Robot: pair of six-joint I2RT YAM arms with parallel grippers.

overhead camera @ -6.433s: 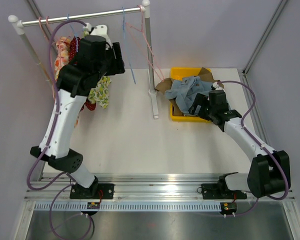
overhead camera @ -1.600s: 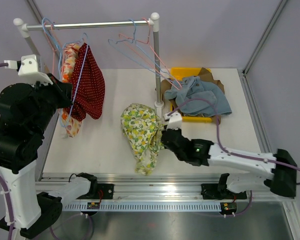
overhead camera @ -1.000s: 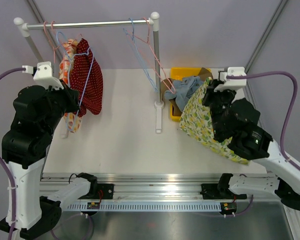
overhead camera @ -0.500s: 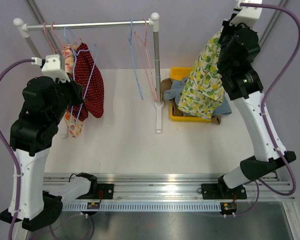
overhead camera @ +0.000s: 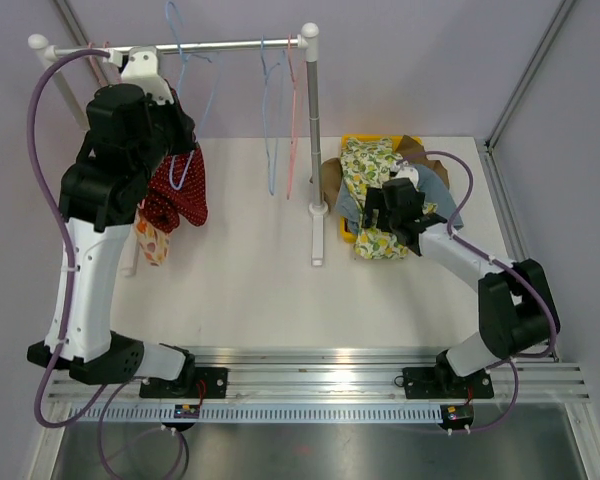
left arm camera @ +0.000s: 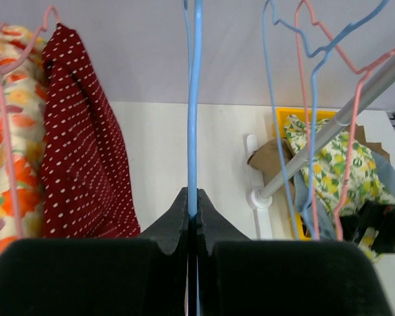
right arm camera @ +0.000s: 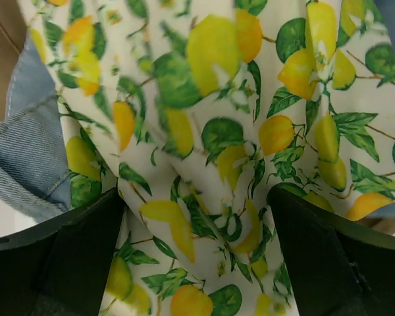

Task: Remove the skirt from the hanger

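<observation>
The lemon-print skirt (overhead camera: 372, 170) lies crumpled on the clothes pile in the yellow bin (overhead camera: 346, 232), off any hanger. My right gripper (overhead camera: 388, 212) hovers just over it, open, and in the right wrist view the skirt (right arm camera: 210, 79) fills the space in front of the gripper (right arm camera: 196, 197), with neither finger pressing on the cloth. My left gripper (overhead camera: 180, 140) is up by the rack, shut on a bare blue wire hanger (left arm camera: 193, 99). That hanger runs up out of the left gripper (left arm camera: 193, 197) and its hook (overhead camera: 172, 25) rises beside the rail.
A white rack rail (overhead camera: 230, 45) with its post (overhead camera: 312, 130) crosses the back. A red dotted garment (overhead camera: 180, 195) and an orange floral one (overhead camera: 152, 245) hang at the left. Empty blue (overhead camera: 272, 120) and pink (overhead camera: 292, 120) hangers dangle near the post. Blue denim (right arm camera: 26, 145) lies under the skirt.
My right arm swung down from high above the bin, set the skirt on the pile and opened. My left arm lifted the blue hanger up toward the rail.
</observation>
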